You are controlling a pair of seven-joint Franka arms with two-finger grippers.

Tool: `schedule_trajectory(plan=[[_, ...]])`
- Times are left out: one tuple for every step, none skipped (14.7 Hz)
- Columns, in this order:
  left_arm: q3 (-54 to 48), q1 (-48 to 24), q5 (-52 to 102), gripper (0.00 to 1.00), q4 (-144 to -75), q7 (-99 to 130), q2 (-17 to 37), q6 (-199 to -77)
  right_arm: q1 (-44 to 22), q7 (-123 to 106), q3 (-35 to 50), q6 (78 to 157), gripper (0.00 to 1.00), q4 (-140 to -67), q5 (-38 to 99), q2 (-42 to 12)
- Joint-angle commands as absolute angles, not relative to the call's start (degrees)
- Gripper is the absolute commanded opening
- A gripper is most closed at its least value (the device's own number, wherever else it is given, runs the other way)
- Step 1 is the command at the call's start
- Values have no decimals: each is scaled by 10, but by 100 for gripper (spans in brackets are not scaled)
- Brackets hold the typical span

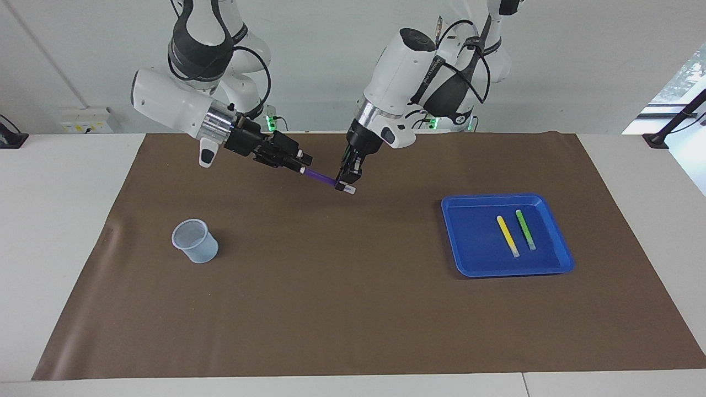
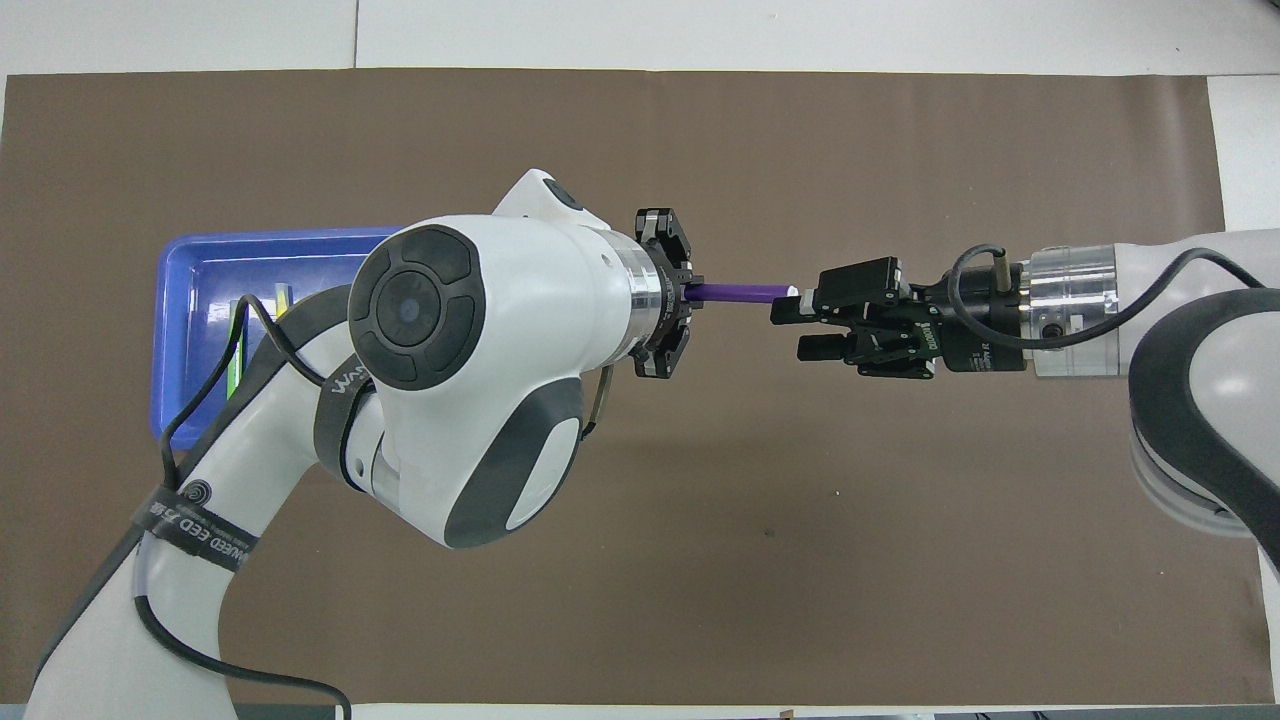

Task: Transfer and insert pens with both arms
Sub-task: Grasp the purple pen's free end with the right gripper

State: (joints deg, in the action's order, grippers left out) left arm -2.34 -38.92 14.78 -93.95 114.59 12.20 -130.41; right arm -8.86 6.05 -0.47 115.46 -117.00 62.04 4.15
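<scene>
Two pincers meet on the slim purple pen (image 1: pixel 320 177) above the brown mat: left pincer (image 1: pixel 347 180) clenched on it, right pincer (image 1: pixel 298 162) part-closed at its white end. Premature left release risks dropping it.

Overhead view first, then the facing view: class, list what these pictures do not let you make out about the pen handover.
- Overhead view: the left arm covers most of the blue tray, so the yellow pen and green pen barely show.
- Overhead view: the cup is nowhere visible, perhaps under the right arm.
- Both views: whether the purple pen's white end lies between the right hand's open fingers is too small to tell.
</scene>
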Motion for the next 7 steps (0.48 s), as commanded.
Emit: schedule_trajectory(plan=[[-15,-400,158,0,-954,1150,115,-1315,-103,63,-3,1180,61,-1164,633,34],[-15,-400,158,0,-954,1150,115,-1315,-105,63,-3,1185,58,-1165,633,34],[-15,-400,158,0,-954,1150,115,-1315,-109,63,-3,1189,56,-1165,633,34],[-15,-400,158,0,-954,1150,115,-1314,-115,64,-3,1193,56,-1165,633,33],[-15,-400,157,0,-957,1149,113,-1315,-115,64,-3,1194,55,-1165,633,33],[-15,-400,157,0,-961,1147,113,-1315,-115,64,-3,1194,53,-1165,633,33],[-15,-400,157,0,-961,1146,113,-1315,-115,64,-3,1193,49,-1165,633,33]])
